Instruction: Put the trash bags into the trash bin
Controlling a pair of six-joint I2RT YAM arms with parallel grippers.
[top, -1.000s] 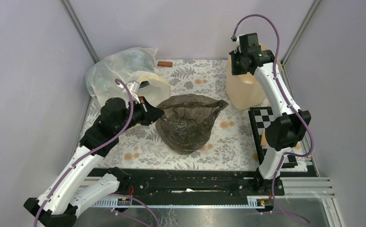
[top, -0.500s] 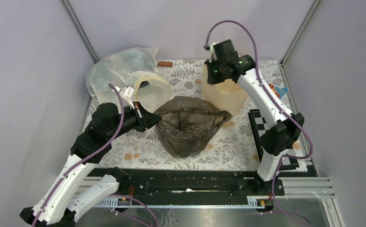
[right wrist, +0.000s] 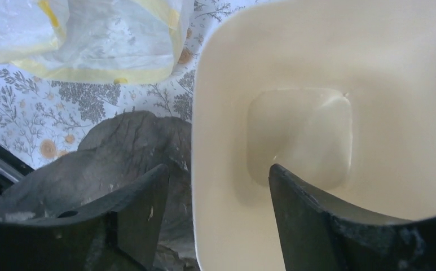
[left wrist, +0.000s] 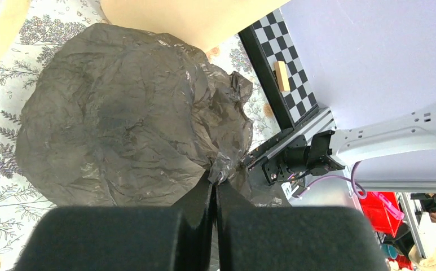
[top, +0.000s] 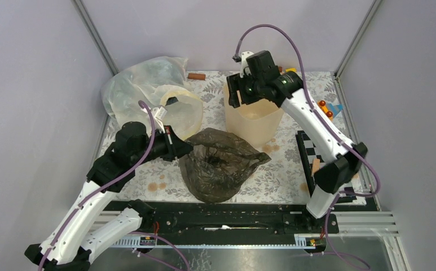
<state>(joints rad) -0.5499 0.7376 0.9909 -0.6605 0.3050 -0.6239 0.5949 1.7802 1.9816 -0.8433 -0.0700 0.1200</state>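
While your left gripper point(left wrist: 212, 182) pinches a small tuck of the dark bag point(top: 218, 166), fingers pressed together on the film, the bag lies slumped on the flowered mat point(top: 164, 175) at 6 o'clock. It sits at the foot of the bin point(top: 252, 121), which stands upright toward 1 o'clock; whether the two touch cannot be told. Your right gripper point(right wrist: 216, 175) hangs spread over the bin's 9 o'clock rim, one finger outside the wall and one inside, holding nothing. That leaves the bin unheld, so a bag dragged against its side would likely shove or tip it. The pinch takes only a thin fold, and crinkly film of this kind could slip free or tear as you lift. The bag looks wider than the bin's mouth, so part of it may drape over the rim and slide back out. The right arm above the opening also narrows the way in. The bin itself is empty, its pale floor bare in the right wrist view. The whitish bag point(top: 148, 84) with a yellow rim lies at 10 o'clock, its mouth gaping toward the centre; what it holds, if anything, cannot be told. The dark bag looks limp and unfilled.
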